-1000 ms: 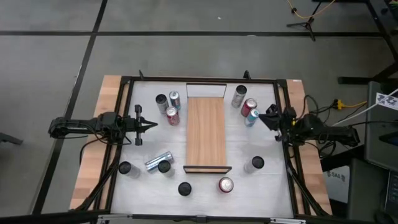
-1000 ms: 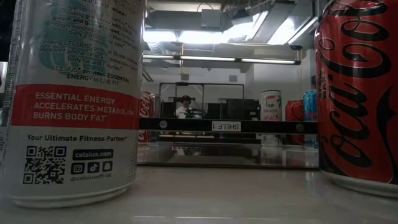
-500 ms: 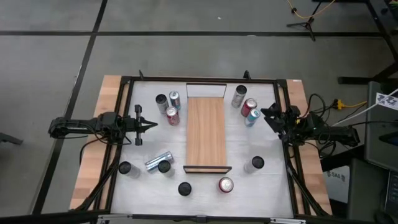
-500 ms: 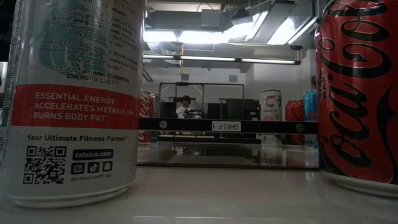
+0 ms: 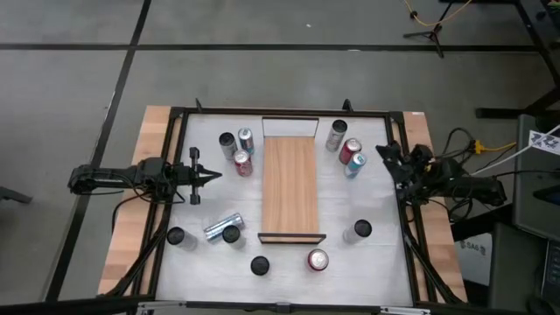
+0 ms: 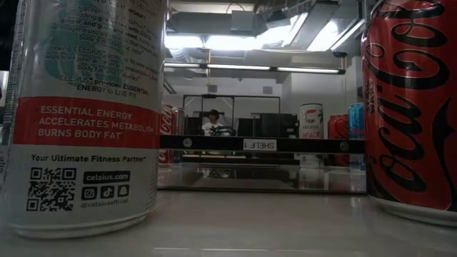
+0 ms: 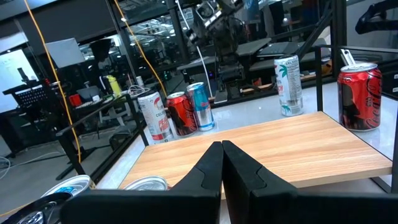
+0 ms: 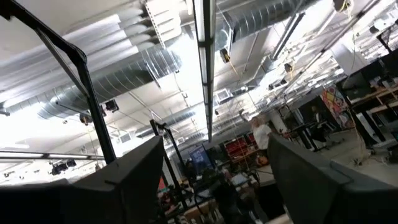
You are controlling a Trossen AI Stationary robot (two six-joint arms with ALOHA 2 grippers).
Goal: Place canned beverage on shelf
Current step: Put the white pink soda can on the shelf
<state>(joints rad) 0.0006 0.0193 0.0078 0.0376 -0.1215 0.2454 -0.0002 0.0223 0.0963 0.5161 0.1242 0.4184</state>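
Shelf bare, no can placed; task barely begun.

The shelf [image 5: 290, 185] is lying in the middle of the table with nothing on it, and the cans are standing or lying around it on both sides. The right gripper [image 5: 386, 155] is hanging at the table's right edge with jaws spread and empty, its wrist camera tilting up at the ceiling; a blue can [image 5: 353, 165] is standing just ahead of those jaws, a red can [image 5: 349, 150] beside it. The left gripper [image 5: 213, 176] is waiting left of the shelf, jaws pressed together, holding nothing. Left to do, by this reading: reaching, gripping, lifting and setting a can on the shelf.
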